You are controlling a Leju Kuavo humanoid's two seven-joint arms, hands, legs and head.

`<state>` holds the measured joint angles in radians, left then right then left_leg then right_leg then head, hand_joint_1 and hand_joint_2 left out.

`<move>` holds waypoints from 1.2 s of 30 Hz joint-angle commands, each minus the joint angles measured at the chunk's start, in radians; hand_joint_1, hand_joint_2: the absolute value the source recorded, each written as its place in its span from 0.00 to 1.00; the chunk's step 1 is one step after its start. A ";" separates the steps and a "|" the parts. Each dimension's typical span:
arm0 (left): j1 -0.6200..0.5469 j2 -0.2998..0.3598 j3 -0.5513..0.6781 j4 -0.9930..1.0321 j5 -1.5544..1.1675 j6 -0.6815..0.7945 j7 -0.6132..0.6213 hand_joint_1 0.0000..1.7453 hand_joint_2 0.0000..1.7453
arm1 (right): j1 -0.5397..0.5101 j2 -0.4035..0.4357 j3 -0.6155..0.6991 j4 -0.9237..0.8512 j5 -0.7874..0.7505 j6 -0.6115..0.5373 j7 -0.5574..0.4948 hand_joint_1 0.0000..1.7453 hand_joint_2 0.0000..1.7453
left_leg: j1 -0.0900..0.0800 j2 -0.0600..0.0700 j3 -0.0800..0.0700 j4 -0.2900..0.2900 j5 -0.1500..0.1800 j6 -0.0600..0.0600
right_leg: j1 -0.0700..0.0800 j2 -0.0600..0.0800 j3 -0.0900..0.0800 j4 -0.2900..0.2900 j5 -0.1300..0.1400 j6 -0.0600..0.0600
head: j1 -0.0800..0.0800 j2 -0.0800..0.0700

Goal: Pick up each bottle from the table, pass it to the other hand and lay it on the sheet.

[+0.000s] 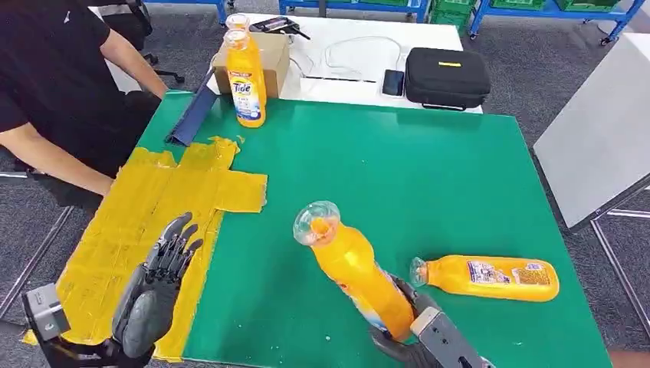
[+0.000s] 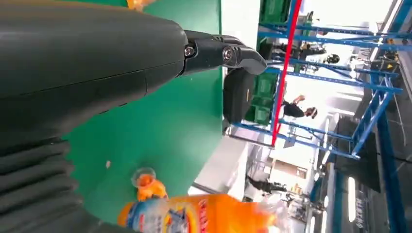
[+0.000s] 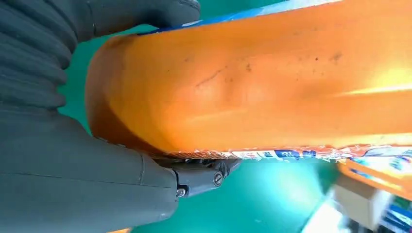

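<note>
My right hand (image 1: 410,326) grips an orange bottle (image 1: 354,268) by its lower body and holds it tilted above the green table (image 1: 429,176), its clear cap toward the far left. The right wrist view shows that bottle (image 3: 252,82) clamped between my thumb and fingers (image 3: 199,175). A second orange bottle (image 1: 490,277) lies on its side on the table just right of that hand. A third bottle (image 1: 246,77) stands upright at the table's far left edge. My left hand (image 1: 157,287) hovers open over the yellow sheet (image 1: 153,222). The left wrist view catches the held bottle (image 2: 204,213) beyond my left hand (image 2: 121,63).
A person in black sits at the left (image 1: 61,84), an arm near the sheet. A cardboard box (image 1: 264,57), a blue strip (image 1: 192,115), a black case (image 1: 447,77) and a phone (image 1: 393,82) lie beyond the table's far edge. A grey panel (image 1: 598,130) stands to the right.
</note>
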<state>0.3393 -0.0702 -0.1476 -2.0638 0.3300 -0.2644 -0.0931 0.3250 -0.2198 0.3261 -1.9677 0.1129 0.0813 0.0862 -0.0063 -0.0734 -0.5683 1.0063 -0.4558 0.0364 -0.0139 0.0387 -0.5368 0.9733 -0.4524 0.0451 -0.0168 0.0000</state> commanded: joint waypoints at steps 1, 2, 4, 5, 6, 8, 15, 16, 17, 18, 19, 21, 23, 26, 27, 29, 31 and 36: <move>-0.085 0.017 -0.090 0.054 0.078 0.020 0.025 0.00 1.00 | -0.151 0.129 0.015 0.128 0.012 0.048 0.006 1.00 1.00 | 0.001 0.005 0.002 -0.001 0.000 -0.002 | 0.001 -0.001 0.002 -0.002 0.000 -0.001 | 0.000 0.000; -0.099 0.017 -0.102 0.056 0.082 0.028 0.023 0.00 1.00 | -0.182 0.134 0.031 0.143 0.021 0.058 0.009 1.00 1.00 | 0.001 0.007 0.002 -0.001 -0.001 -0.003 | 0.002 -0.001 0.003 -0.002 0.000 -0.002 | 0.000 0.000; -0.129 0.023 -0.136 0.065 0.084 0.044 0.024 0.00 1.00 | -0.246 0.152 0.065 0.176 0.061 0.062 0.012 1.00 1.00 | 0.000 0.005 0.000 -0.001 0.000 -0.002 | 0.001 0.001 0.001 -0.001 0.001 -0.001 | 0.000 0.000; -0.141 0.026 -0.154 0.071 0.082 0.053 0.023 0.00 1.00 | -0.278 0.161 0.084 0.193 0.079 0.059 0.014 1.00 1.00 | 0.001 0.009 0.001 -0.001 0.000 -0.003 | 0.002 0.001 0.001 -0.002 0.002 -0.002 | 0.000 0.000; -0.136 0.023 -0.163 0.071 0.088 0.058 0.024 0.00 1.00 | -0.299 0.162 0.101 0.208 0.093 0.054 0.013 1.00 1.00 | 0.000 0.006 -0.001 -0.001 0.001 -0.002 | 0.001 0.001 0.000 -0.001 0.001 -0.001 | -0.001 0.000; -0.130 0.029 -0.182 0.070 0.104 0.052 -0.006 0.00 1.00 | -0.342 0.159 0.141 0.237 0.110 0.038 0.003 1.00 1.00 | 0.001 0.008 0.000 -0.001 0.001 -0.003 | 0.001 0.001 0.000 -0.002 0.002 -0.002 | 0.000 0.000; -0.154 0.028 -0.188 0.070 0.104 0.077 -0.049 0.00 1.00 | -0.419 0.163 0.203 0.300 0.112 -0.009 0.010 1.00 1.00 | 0.000 0.006 0.001 -0.001 0.001 -0.002 | 0.001 0.000 0.001 -0.001 0.001 -0.001 | 0.000 0.000; -0.156 0.027 -0.188 0.069 0.104 0.079 -0.047 0.00 1.00 | -0.423 0.164 0.203 0.308 0.112 -0.010 0.011 1.00 1.00 | 0.001 0.010 0.001 -0.001 0.000 -0.003 | 0.001 0.000 0.002 -0.001 0.001 -0.002 | 0.000 0.000; -0.157 0.026 -0.188 0.067 0.098 0.085 -0.044 0.00 1.00 | -0.428 0.164 0.206 0.318 0.109 -0.014 0.010 1.00 1.00 | 0.001 0.007 0.001 -0.001 0.000 -0.003 | 0.001 0.000 0.001 -0.001 0.001 -0.001 | 0.000 0.000; -0.157 0.025 -0.188 0.067 0.096 0.088 -0.044 0.00 1.00 | -0.429 0.163 0.207 0.320 0.109 -0.014 0.010 1.00 1.00 | 0.000 0.005 0.000 -0.001 0.001 -0.002 | 0.001 0.000 0.001 -0.001 0.001 -0.001 | 0.000 0.000; -0.157 0.025 -0.188 0.067 0.096 0.088 -0.044 0.00 1.00 | -0.429 0.163 0.207 0.320 0.109 -0.014 0.010 1.00 1.00 | 0.001 0.007 0.001 -0.001 0.001 -0.003 | 0.001 -0.001 0.002 -0.001 0.001 -0.001 | 0.000 0.000; -0.157 0.025 -0.188 0.067 0.096 0.088 -0.044 0.00 1.00 | -0.429 0.163 0.207 0.320 0.109 -0.014 0.010 1.00 1.00 | 0.000 0.006 -0.001 -0.001 0.001 -0.002 | 0.001 0.000 0.000 -0.001 0.001 -0.001 | 0.000 0.000; -0.157 0.025 -0.188 0.067 0.096 0.088 -0.044 0.00 1.00 | -0.429 0.163 0.207 0.320 0.109 -0.014 0.010 1.00 1.00 | 0.000 0.006 0.000 -0.001 0.001 -0.002 | 0.001 -0.001 0.001 -0.001 0.001 -0.001 | 0.000 0.000; -0.157 0.025 -0.188 0.067 0.096 0.088 -0.044 0.00 1.00 | -0.429 0.163 0.207 0.320 0.109 -0.014 0.010 1.00 1.00 | 0.000 0.007 -0.001 -0.001 0.001 -0.003 | 0.001 -0.001 0.000 0.000 0.001 -0.002 | 0.000 0.000; -0.157 0.025 -0.188 0.067 0.096 0.088 -0.044 0.00 1.00 | -0.429 0.163 0.207 0.320 0.109 -0.014 0.010 1.00 1.00 | 0.000 0.005 -0.001 -0.001 0.001 -0.002 | 0.001 -0.001 0.000 0.000 0.001 -0.001 | 0.000 0.000; -0.157 0.025 -0.188 0.067 0.096 0.088 -0.044 0.00 1.00 | -0.429 0.163 0.207 0.320 0.109 -0.014 0.010 1.00 1.00 | 0.000 0.006 -0.001 -0.001 0.001 -0.003 | 0.001 -0.001 0.001 -0.001 0.001 -0.002 | 0.000 0.000; -0.157 0.025 -0.188 0.067 0.096 0.088 -0.044 0.00 1.00 | -0.429 0.163 0.207 0.320 0.109 -0.014 0.010 1.00 1.00 | 0.000 0.003 -0.002 -0.001 0.001 -0.002 | 0.000 -0.001 0.000 0.000 0.001 -0.001 | 0.000 0.000; -0.179 0.022 -0.204 0.079 0.104 0.108 -0.041 0.00 1.00 | -0.457 0.160 0.249 0.366 0.203 -0.040 0.005 1.00 1.00 | 0.000 0.004 -0.001 -0.001 0.001 -0.002 | 0.001 -0.001 0.000 0.000 0.001 -0.001 | 0.000 0.000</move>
<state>0.2069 -0.0660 -0.3216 -2.0447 0.4265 -0.1770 -0.1396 -0.0604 -0.0584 0.5165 -1.7079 0.2346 0.0652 0.0938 -0.0062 -0.0739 -0.5713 1.0065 -0.4551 0.0359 -0.0140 0.0387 -0.5385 0.9739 -0.4520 0.0453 -0.0168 0.0000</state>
